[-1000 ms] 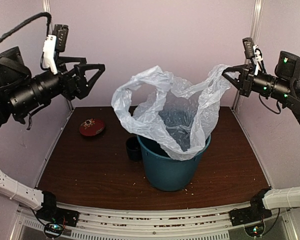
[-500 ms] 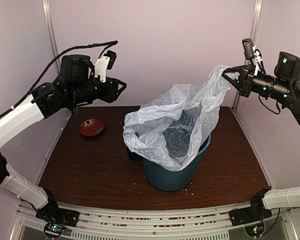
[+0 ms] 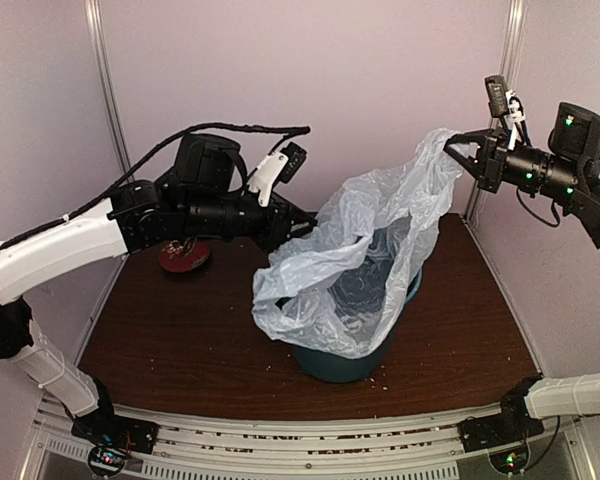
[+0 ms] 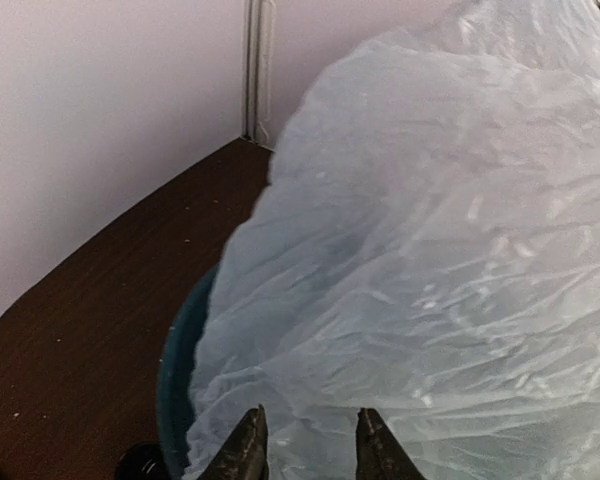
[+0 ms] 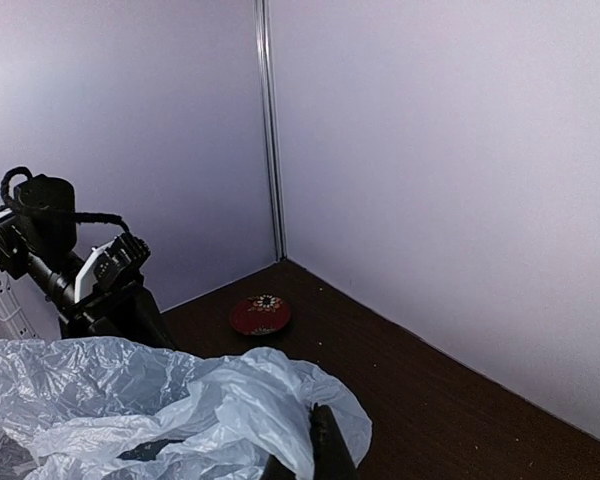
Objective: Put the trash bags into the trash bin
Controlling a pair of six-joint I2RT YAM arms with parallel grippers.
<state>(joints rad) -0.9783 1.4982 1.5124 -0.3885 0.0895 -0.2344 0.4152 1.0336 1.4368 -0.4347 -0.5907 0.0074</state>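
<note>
Slumped lower than a second ago, the bag (image 3: pixel 360 260) is thin, crinkly, translucent blue-grey. It hangs inside the bin (image 3: pixel 330 362), spills over the bin's near-left rim, and has one corner stretched up above the bin's far right. That corner is pinched in the closed right gripper (image 3: pixel 467 152), while the left gripper (image 3: pixel 305 225) has swung in above the bin's left side, fingers a narrow gap apart at the plastic.
</note>
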